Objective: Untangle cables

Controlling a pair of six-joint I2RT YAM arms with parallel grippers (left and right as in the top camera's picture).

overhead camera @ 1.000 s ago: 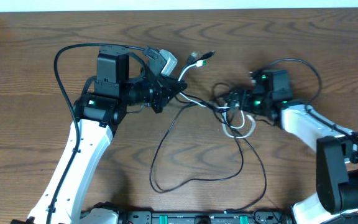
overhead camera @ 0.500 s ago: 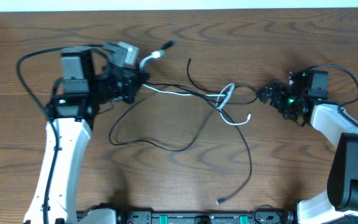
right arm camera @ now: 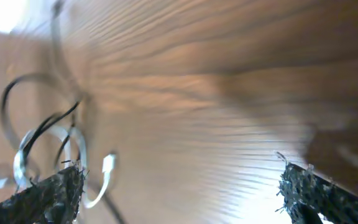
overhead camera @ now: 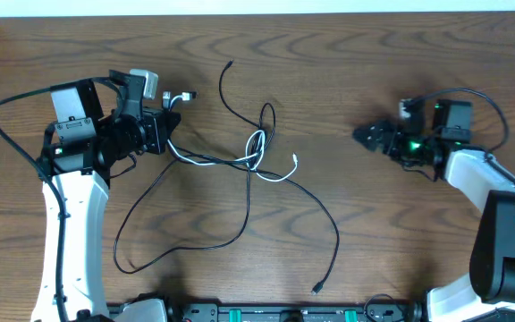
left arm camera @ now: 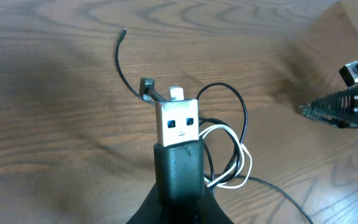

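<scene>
My left gripper is shut on the black-housed USB plug of the black cable. That cable loops over the table toward the front edge. The white cable runs from beside the left gripper to a tangle with the black cable mid-table. Its loops show in the left wrist view and the right wrist view. A white plug tip sits just behind the held plug. My right gripper is open and empty, well right of the tangle, its fingers wide apart.
A loose black cable end points toward the back of the wooden table. Another end lies near the front edge. Thick black arm wires arch over both arms.
My left gripper has pulled left with the plug, dragging the tangle leftward and spreading the cables. My right gripper drew back to the right, open.
</scene>
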